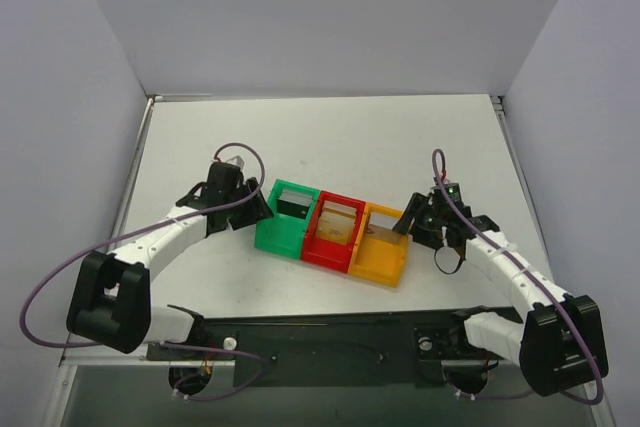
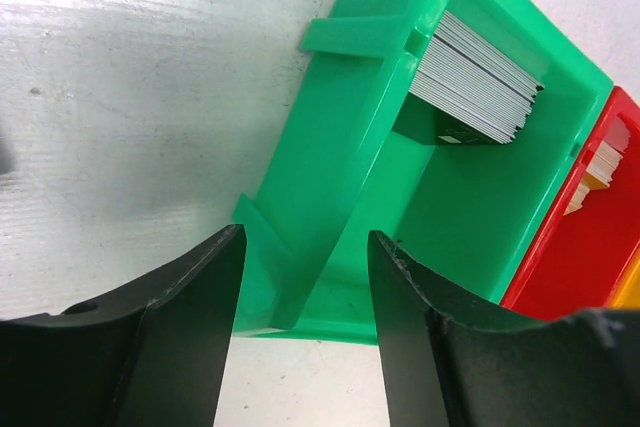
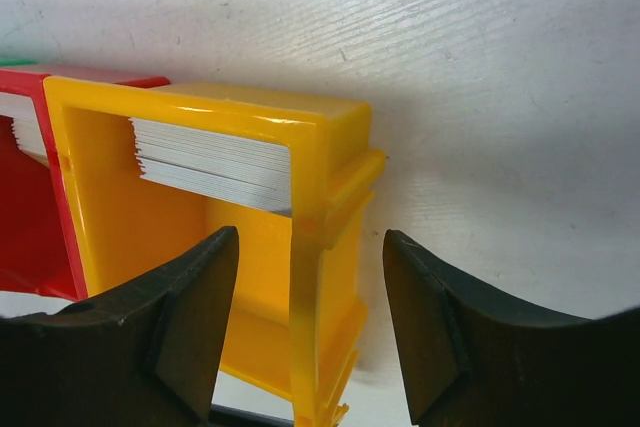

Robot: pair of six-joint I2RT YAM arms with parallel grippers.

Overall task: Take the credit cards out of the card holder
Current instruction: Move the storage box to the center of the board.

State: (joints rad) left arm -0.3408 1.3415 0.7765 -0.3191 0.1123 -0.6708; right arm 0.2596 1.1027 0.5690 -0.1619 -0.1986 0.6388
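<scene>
No folding case with blue-grey panels shows in any view. Three joined bins stand mid-table: green (image 1: 283, 222), red (image 1: 333, 232), orange (image 1: 382, 247). Each holds an upright stack of cards. The green bin's stack (image 2: 475, 82) leans at its far end, and the orange bin's stack (image 3: 215, 162) sits against its far wall. My left gripper (image 1: 255, 209) is open at the green bin's left side, and its fingers (image 2: 180, 347) straddle the near corner of the green wall (image 2: 330, 237). My right gripper (image 1: 412, 227) is open, and its fingers (image 3: 180, 327) straddle the orange bin's right wall (image 3: 312, 287).
White table with grey walls on three sides. Purple cables loop from both arms. A black base rail (image 1: 330, 332) runs along the near edge. The red bin (image 2: 590, 237) adjoins the green one and also shows at the left of the right wrist view (image 3: 30, 197).
</scene>
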